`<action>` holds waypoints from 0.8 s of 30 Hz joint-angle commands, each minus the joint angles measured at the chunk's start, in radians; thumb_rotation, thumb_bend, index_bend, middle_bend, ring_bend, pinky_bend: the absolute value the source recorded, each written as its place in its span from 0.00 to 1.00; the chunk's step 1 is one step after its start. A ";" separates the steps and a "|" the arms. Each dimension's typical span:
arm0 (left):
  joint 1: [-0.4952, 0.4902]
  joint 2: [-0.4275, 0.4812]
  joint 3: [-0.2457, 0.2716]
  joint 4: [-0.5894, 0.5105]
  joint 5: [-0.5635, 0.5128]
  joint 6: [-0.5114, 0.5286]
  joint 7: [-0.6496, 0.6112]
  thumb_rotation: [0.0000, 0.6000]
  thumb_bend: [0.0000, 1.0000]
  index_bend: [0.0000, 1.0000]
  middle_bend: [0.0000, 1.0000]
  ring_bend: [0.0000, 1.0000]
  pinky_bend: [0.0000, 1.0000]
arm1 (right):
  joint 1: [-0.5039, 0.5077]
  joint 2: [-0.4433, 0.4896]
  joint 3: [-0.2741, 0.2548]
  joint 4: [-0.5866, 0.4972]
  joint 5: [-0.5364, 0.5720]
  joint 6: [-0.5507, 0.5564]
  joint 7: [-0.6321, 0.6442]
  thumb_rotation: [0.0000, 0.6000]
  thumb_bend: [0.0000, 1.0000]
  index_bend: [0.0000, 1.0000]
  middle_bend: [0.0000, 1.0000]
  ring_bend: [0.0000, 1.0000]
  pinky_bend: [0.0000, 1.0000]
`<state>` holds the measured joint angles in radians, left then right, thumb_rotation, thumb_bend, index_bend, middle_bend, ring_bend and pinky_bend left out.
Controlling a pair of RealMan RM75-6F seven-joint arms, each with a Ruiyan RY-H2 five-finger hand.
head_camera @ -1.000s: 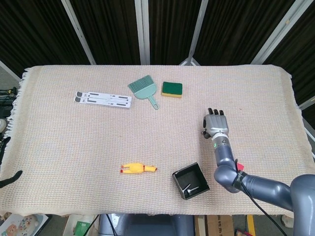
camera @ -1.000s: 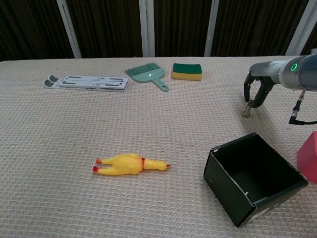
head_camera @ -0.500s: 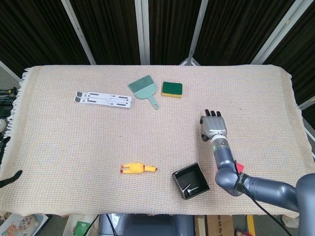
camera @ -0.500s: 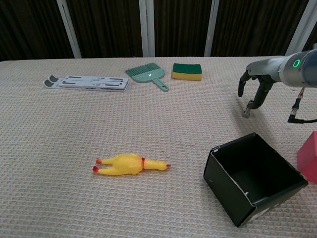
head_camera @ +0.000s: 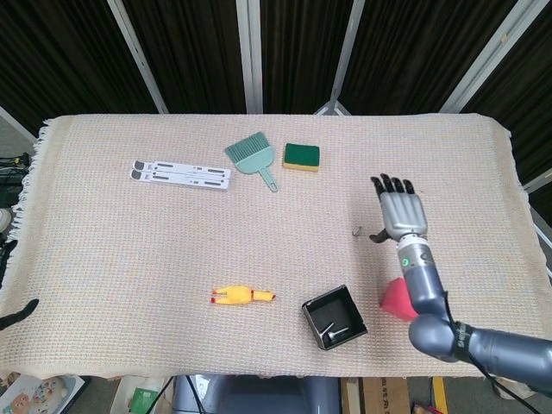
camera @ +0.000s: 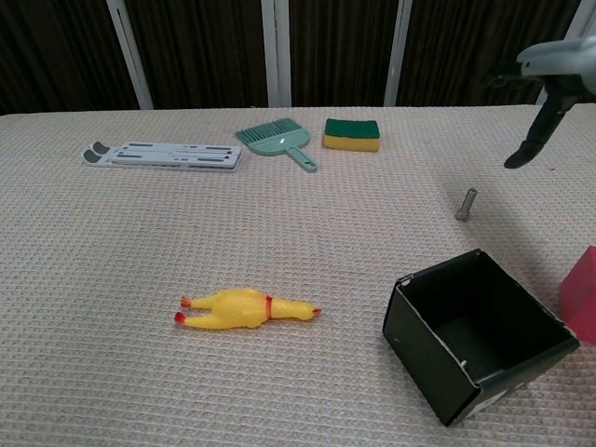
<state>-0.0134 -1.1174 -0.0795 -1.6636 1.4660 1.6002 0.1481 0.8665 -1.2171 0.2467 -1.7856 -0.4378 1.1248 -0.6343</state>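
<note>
My right hand [head_camera: 402, 211] hangs above the cloth at the right with its fingers spread and nothing in it; in the chest view only part of the right hand [camera: 545, 88] shows at the top right. A small metal bolt [camera: 465, 203] lies on the cloth below and left of it, the bolt [head_camera: 358, 231] apart from the hand. A black open box [camera: 475, 333] stands near the front edge, the box [head_camera: 334, 317] holding small metal pieces. My left hand shows only its fingers, at the far left edge of the head view.
A yellow rubber chicken [camera: 244, 308] lies front centre. At the back lie a white flat stand [head_camera: 181, 174], a green hand brush [head_camera: 254, 157] and a green-yellow sponge [head_camera: 302, 156]. A red block [head_camera: 397, 297] sits right of the box. The woven cloth [head_camera: 129, 250] covers the table.
My right hand let go of the bolt, lifted and moved right with fingers opening; the bolt now lies alone on the cloth. The red block is uncovered.
</note>
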 commanded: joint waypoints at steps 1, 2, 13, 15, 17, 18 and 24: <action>0.000 0.000 0.001 -0.001 0.002 0.001 0.000 1.00 0.23 0.11 0.00 0.00 0.00 | -0.191 0.172 -0.009 -0.145 -0.277 0.186 0.214 1.00 0.13 0.03 0.00 0.00 0.00; 0.000 0.000 0.002 -0.002 0.003 0.001 0.000 1.00 0.23 0.11 0.00 0.00 0.00 | -0.227 0.198 -0.017 -0.158 -0.319 0.223 0.245 1.00 0.13 0.03 0.00 0.00 0.00; 0.007 0.002 0.008 -0.004 0.024 0.017 -0.010 1.00 0.23 0.11 0.00 0.00 0.00 | -0.624 0.216 -0.238 -0.092 -0.822 0.603 0.547 1.00 0.13 0.03 0.00 0.00 0.00; 0.010 0.004 0.009 -0.003 0.026 0.021 -0.015 1.00 0.23 0.11 0.00 0.00 0.00 | -0.674 0.173 -0.275 -0.058 -0.889 0.656 0.553 1.00 0.13 0.03 0.00 0.00 0.00; 0.012 0.007 0.008 -0.002 0.026 0.024 -0.025 1.00 0.23 0.11 0.00 0.00 0.00 | -0.712 0.128 -0.314 -0.014 -0.960 0.683 0.537 1.00 0.13 0.03 0.00 0.00 0.00; 0.012 0.008 0.008 -0.001 0.026 0.024 -0.029 1.00 0.23 0.11 0.00 0.00 0.00 | -0.720 0.117 -0.329 -0.001 -0.982 0.681 0.534 1.00 0.13 0.03 0.00 0.00 0.00; 0.015 0.018 0.007 0.005 0.030 0.029 -0.056 1.00 0.23 0.11 0.00 0.00 0.00 | -0.727 0.091 -0.372 0.072 -1.091 0.618 0.540 1.00 0.13 0.03 0.00 0.00 0.00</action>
<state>0.0010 -1.1010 -0.0724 -1.6599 1.4947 1.6276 0.0950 0.1454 -1.1118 -0.1147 -1.7406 -1.4987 1.7628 -0.0960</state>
